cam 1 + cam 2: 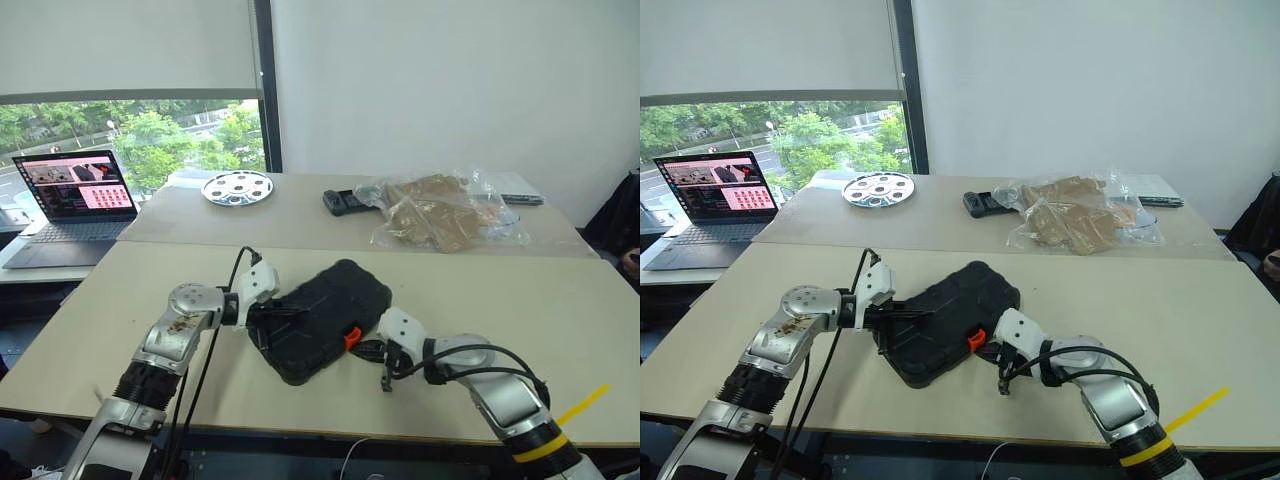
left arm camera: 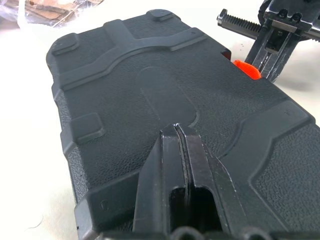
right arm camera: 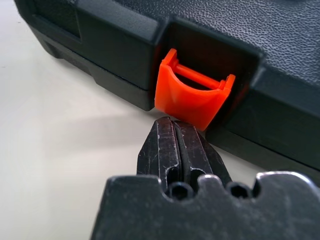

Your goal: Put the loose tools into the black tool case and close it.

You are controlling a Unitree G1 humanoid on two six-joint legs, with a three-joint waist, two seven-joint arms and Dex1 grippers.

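Black tool case (image 1: 322, 320) lies lid up on the near table (image 1: 560, 310), skewed, between my two arms, front edge toward my right. Lid is closed over the base all round. Shell is textured with moulded ribs and pads; no brand, label or lettering readable on it from any view.

Left gripper (image 2: 177, 131): fingers pressed together, nothing between them, tips resting on top of the lid at the case's left end.

Right gripper (image 3: 174, 122): fingers also together, empty, tips at table level right against the lower lip of the orange latch (image 3: 192, 97). Latch sits in its recess on the front edge and tilts outward, so it does not look snapped flat.

No loose tools on the near table around the case.

Far table: open laptop (image 1: 78, 198) on the left with a pink-toned screen, text too small to read; round metal disc with holes (image 1: 238, 187); small flat black gadget (image 1: 345, 202) beside a clear plastic bag of brown items (image 1: 440, 212), no readable print on it.
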